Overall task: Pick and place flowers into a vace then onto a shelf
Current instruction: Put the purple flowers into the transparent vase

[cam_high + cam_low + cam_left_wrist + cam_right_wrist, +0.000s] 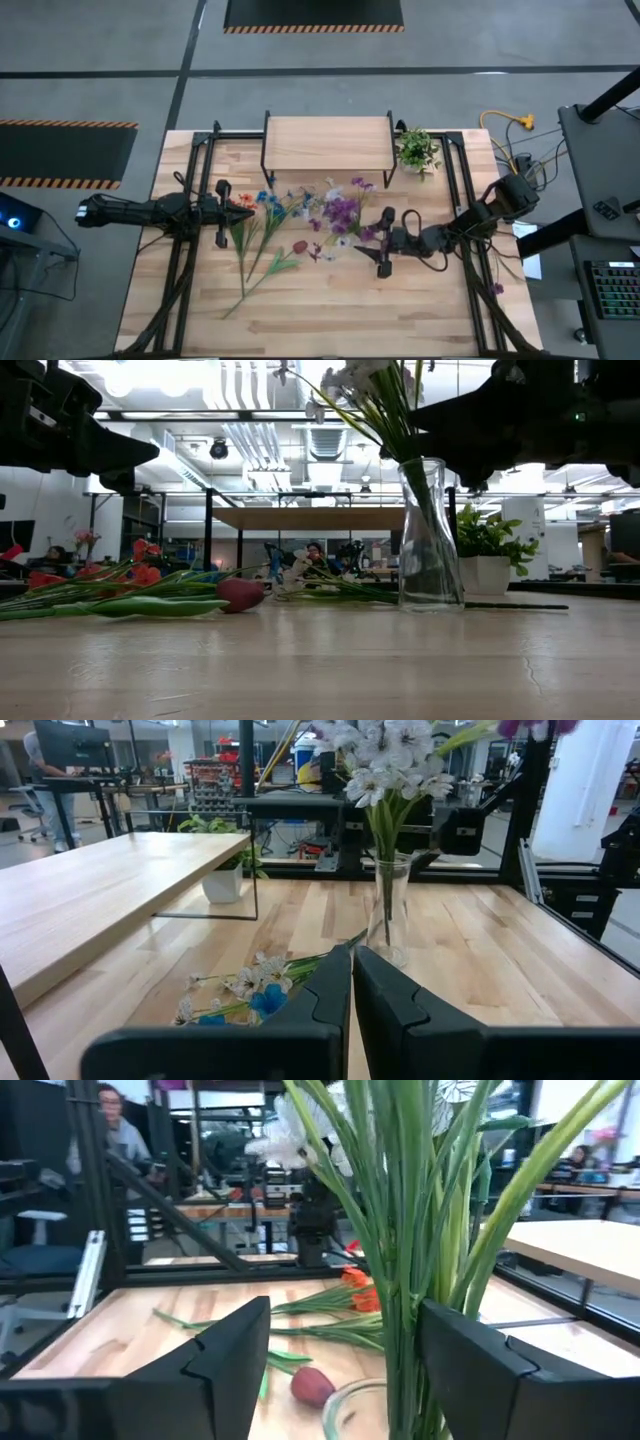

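R gripper spreading wide around stems in vace, gripping nothing; L gripper sitting shut, empty, well apart from vace.

Vace with flowers before the shelf, more flowers to its left.

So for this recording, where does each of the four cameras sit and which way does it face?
High view: overhead, straight down on the table; both arms show, the left gripper shut.
Low view: at tabletop height, level across to the glass vase and shelf; arms are dark shapes above.
Left wrist view: past its shut fingers toward the vase.
Right wrist view: right gripper open, fingers on either side of the flower stems.
Shared: all four show the vase with its flowers.
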You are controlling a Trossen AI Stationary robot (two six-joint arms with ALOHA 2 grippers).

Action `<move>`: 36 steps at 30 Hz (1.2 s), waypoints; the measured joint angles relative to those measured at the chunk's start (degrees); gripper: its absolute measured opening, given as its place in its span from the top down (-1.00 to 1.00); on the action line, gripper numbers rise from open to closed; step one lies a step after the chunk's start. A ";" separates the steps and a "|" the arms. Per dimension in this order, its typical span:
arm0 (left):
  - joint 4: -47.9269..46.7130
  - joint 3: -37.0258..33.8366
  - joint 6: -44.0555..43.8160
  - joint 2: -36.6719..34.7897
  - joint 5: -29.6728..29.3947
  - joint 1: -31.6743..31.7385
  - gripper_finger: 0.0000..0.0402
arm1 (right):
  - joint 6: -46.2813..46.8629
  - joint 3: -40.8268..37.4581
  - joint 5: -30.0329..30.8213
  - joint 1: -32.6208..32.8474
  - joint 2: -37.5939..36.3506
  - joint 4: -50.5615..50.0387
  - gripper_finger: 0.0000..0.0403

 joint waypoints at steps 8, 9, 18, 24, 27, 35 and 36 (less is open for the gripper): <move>-0.02 -0.02 0.00 0.00 0.00 0.00 1.00 | -5.71 1.16 2.07 1.84 0.00 0.32 -0.37; -0.02 -0.01 0.00 0.00 0.00 0.01 1.00 | -6.47 1.37 2.24 1.98 0.00 0.19 -0.38; -0.04 -0.02 0.00 0.00 0.00 0.02 1.00 | -9.48 2.14 6.71 2.84 0.00 -0.38 -0.40; -0.09 -0.02 0.00 0.00 0.00 0.02 1.00 | -10.59 2.97 8.07 3.48 -2.22 0.67 -0.33; -0.17 -0.02 0.00 0.04 0.00 0.00 1.00 | -11.42 3.15 8.33 3.85 -3.51 0.19 -0.28; -0.15 -0.01 0.00 0.63 0.00 0.02 1.00 | -7.45 3.21 8.31 3.96 -4.11 -6.07 -0.20; -0.17 -0.02 0.00 0.66 0.00 0.00 1.00 | -6.85 3.21 8.31 3.96 -4.11 -6.35 -0.20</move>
